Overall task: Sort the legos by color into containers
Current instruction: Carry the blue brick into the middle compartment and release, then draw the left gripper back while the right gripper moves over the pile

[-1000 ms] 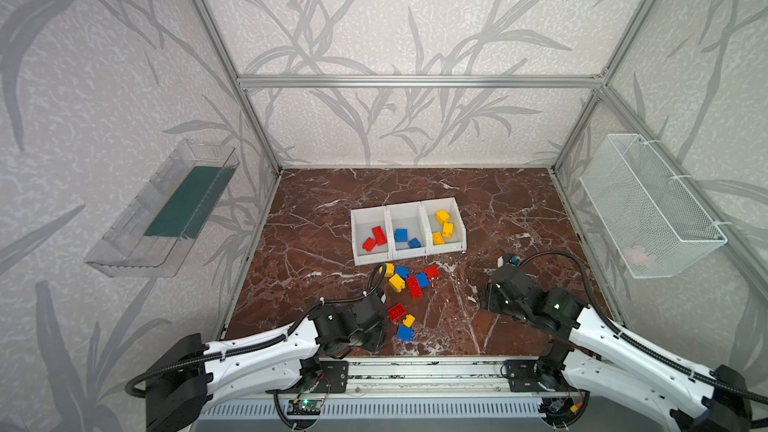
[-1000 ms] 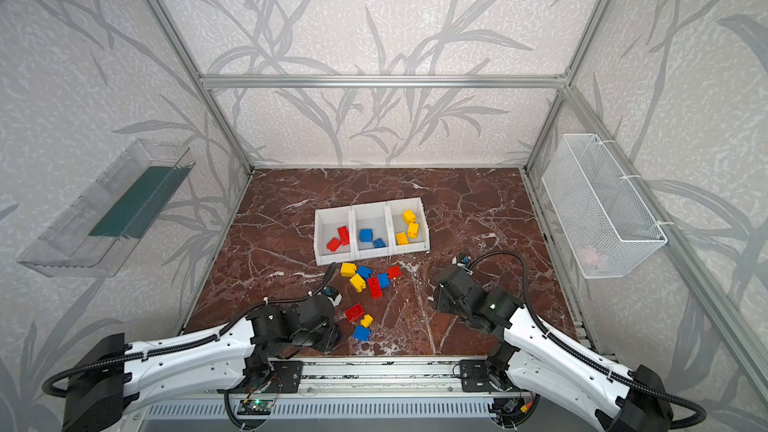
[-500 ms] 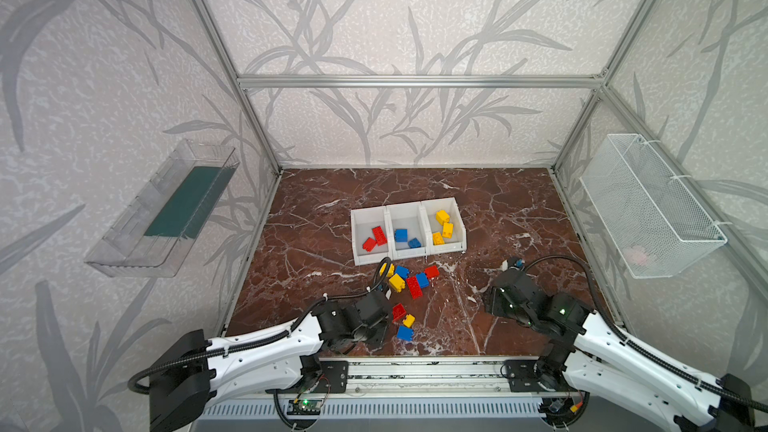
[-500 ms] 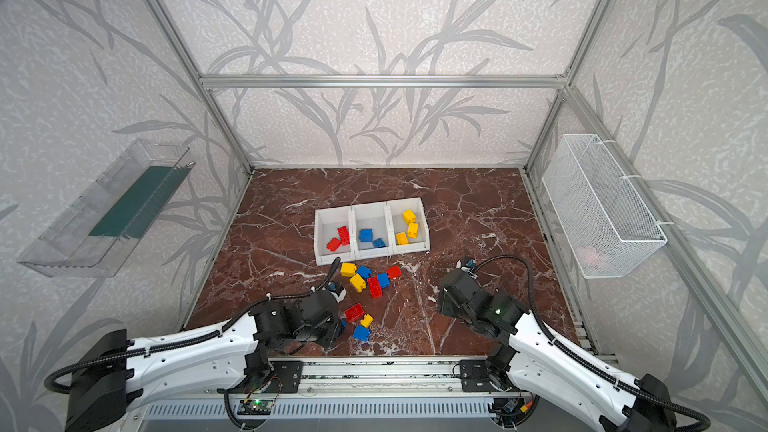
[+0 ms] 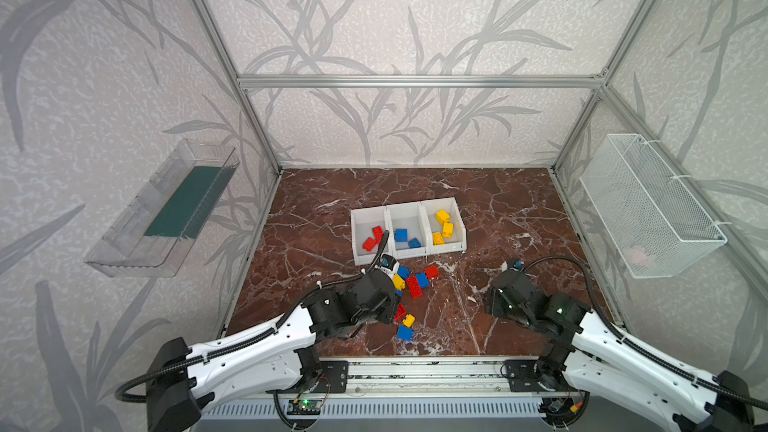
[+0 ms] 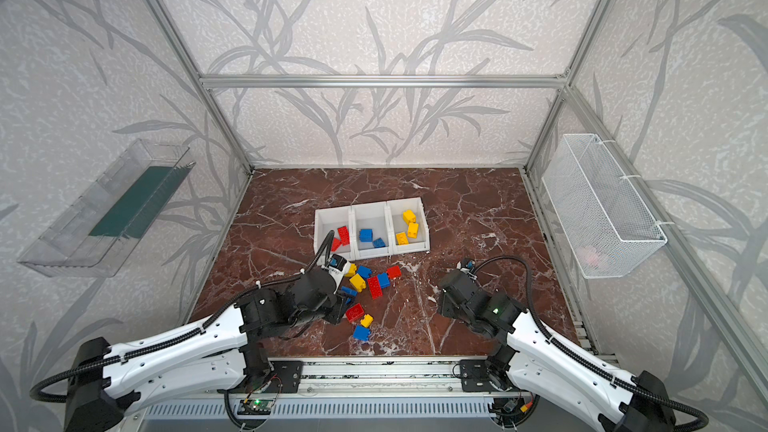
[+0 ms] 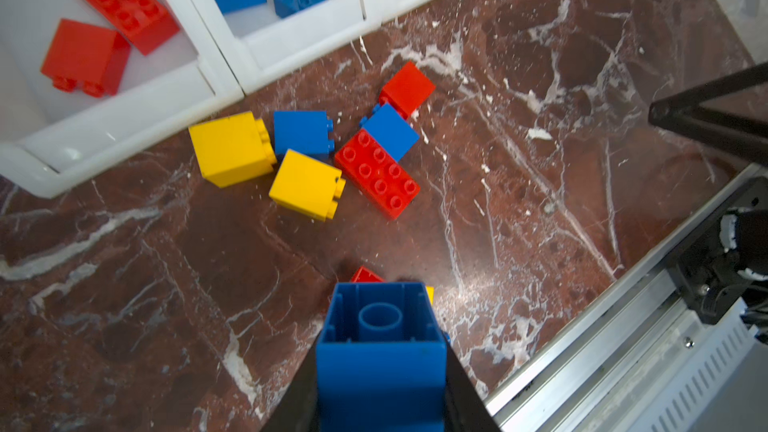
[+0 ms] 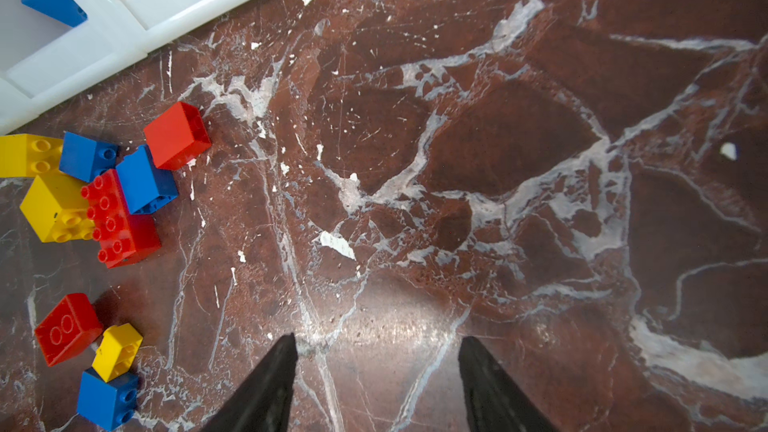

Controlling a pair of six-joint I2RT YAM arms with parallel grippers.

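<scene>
Between the clamped fingers of the left hand (image 7: 380, 392) a blue brick (image 7: 380, 317) is held, so a carry to the blue-filled middle bin (image 7: 307, 29) ahead seems called for; the right hand (image 8: 378, 340) is seen apart, empty.

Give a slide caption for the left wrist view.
Left tool holds a blue brick; loose bricks lie beside the white bins.

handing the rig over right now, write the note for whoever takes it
Left gripper: shut on a blue brick.
Right gripper: open, empty, over bare marble.
Done: two bricks in the red bin, two in the blue bin, three in the yellow bin.
Left: held brick goes to the blue bin; nine loose bricks on the marble, three per colour.
</scene>
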